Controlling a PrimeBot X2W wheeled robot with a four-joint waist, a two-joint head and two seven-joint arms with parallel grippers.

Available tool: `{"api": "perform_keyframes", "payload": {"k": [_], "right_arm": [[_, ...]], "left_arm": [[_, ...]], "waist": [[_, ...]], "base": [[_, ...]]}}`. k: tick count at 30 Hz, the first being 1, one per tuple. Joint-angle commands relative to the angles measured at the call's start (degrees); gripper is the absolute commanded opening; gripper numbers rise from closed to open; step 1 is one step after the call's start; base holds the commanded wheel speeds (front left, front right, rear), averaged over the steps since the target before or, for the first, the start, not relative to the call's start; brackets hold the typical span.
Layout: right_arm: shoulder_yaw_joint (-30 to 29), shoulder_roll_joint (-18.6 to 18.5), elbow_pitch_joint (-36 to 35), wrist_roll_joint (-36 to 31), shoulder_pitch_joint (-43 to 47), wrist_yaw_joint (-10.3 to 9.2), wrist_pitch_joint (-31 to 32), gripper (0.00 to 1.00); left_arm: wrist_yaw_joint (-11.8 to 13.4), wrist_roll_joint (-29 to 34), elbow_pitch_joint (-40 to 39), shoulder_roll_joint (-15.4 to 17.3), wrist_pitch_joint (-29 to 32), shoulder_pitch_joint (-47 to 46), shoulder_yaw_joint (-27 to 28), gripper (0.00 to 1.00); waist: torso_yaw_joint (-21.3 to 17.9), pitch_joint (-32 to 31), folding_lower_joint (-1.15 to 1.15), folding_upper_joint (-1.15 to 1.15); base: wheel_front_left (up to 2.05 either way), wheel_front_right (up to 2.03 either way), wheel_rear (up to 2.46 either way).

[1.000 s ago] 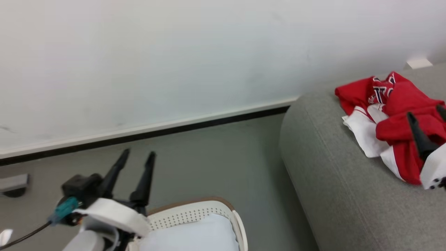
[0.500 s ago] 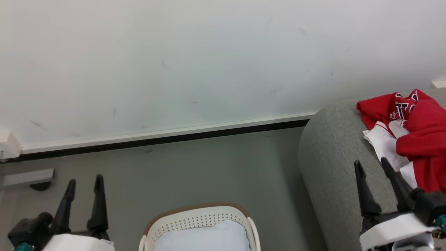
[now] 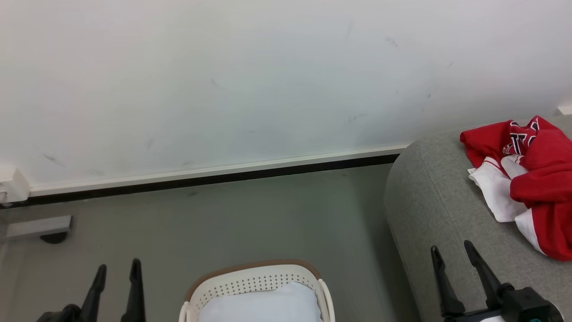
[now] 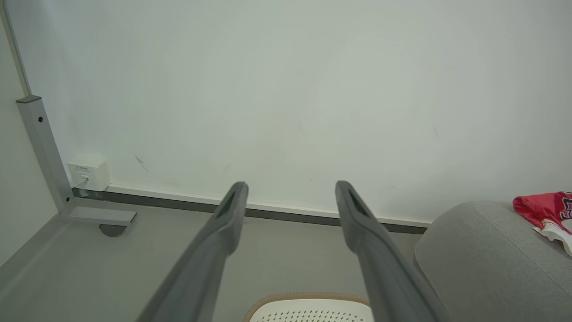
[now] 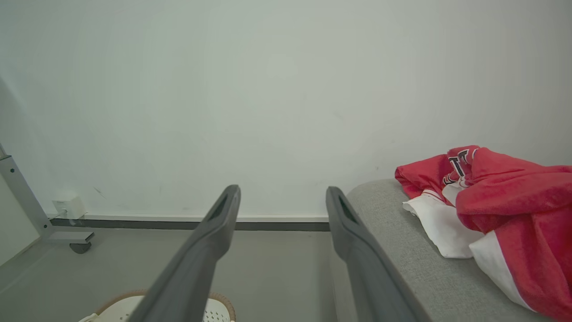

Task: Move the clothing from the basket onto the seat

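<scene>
Now both arms have drawn back. The right gripper [image 3: 449,247], which stood over the red jerseys [image 3: 536,170] a second ago, sits low over the seat [image 3: 429,201] edge, clear of the pile, with its jaws spread and empty. The left gripper [image 3: 119,264] has dropped to the lower left, likewise spread and empty. The jerseys lie crumpled on the grey seat, so this transfer reads as complete. The basket [image 3: 250,282] is cut off by the lower frame edge. A pale cushion [image 3: 263,306] covers its visible interior, so remaining clothing cannot be confirmed.
</scene>
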Motion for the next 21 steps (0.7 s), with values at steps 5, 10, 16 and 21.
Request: {"api": "perform_keyframes", "payload": {"k": [5,10,16,21], "right_arm": [[1.5,0.3,0.5,-0.9,0.2,-0.13,-0.4,1.0],[1.9,0.8,-0.4,-1.2,-0.1,-0.13,-0.4,1.0],[2.1,1.1,-0.4,-1.4,-0.5,-0.13,-0.4,1.0],[2.4,1.3,-0.4,-1.3,-1.3,-0.13,-0.4,1.0]], "left_arm": [[-1.7,2.2,1.2,-1.2,0.0,0.0,1.1,1.0],[-2.4,3.2,1.5,-2.0,0.0,-0.5,1.7,1.0],[-2.5,3.4,1.6,-2.1,0.0,-0.7,1.1,1.0],[-2.5,2.8,1.6,-1.6,0.0,-0.9,0.2,1.0]], "waist": [[0.1,0.0,0.01,0.0],[0.1,0.1,0.01,0.0],[0.1,0.1,0.01,0.0],[0.0,0.3,0.01,0.0]], "base": [[0.0,0.0,0.0],[0.0,0.0,0.0],[0.0,0.0,0.0],[0.0,0.0,0.0]]}}
